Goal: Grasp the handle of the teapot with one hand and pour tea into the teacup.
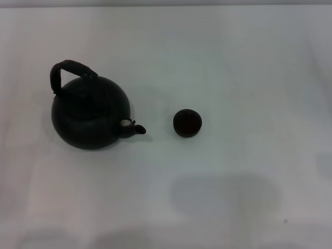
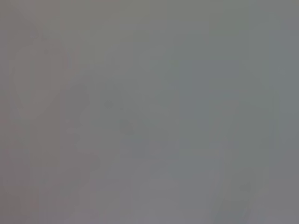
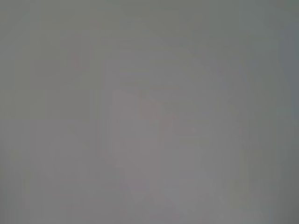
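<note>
In the head view a round matte-black teapot (image 1: 89, 115) stands on the white table, left of centre. Its arched, rough-wrapped handle (image 1: 71, 71) rises over the far side of the body. The short spout (image 1: 136, 128) points right toward the teacup (image 1: 187, 123), a small dark bowl-shaped cup standing upright a short gap away. Neither gripper shows in the head view. Both wrist views give only a plain grey surface with no fingers and no object.
The white table (image 1: 233, 62) stretches around both objects. Soft shadows lie on it near the front edge.
</note>
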`<state>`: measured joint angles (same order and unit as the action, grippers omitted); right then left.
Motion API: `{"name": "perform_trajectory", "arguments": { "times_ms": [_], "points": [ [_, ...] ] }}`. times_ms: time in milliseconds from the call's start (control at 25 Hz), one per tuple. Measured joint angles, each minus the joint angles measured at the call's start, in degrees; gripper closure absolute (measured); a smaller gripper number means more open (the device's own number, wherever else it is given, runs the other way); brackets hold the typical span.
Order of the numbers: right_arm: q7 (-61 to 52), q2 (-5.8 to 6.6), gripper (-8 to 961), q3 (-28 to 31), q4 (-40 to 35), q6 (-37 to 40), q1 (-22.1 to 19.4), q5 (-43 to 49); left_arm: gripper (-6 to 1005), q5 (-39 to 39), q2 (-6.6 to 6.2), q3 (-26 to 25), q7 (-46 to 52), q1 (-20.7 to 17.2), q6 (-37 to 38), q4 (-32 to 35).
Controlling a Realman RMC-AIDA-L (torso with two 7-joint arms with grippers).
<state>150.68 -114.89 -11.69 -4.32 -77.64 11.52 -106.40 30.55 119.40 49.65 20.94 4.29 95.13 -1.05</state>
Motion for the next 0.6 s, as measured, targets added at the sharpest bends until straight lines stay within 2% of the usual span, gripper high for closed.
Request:
{"name": "perform_trajectory", "arguments": {
  "times_ms": [360,600],
  "points": [
    [3.1,0.02,97,-0.4,1.2,-0.8,0.3,-1.5,156,-0.5,-0.05,0.0,0.0,1.6,-0.4,0.0],
    [5.4,-0.06,97,-3.1,1.2,-1.4,0.3,-1.1,156,-1.6,-0.05,0.0,0.3,1.9,-0.7,-0.3]
  ]
}}
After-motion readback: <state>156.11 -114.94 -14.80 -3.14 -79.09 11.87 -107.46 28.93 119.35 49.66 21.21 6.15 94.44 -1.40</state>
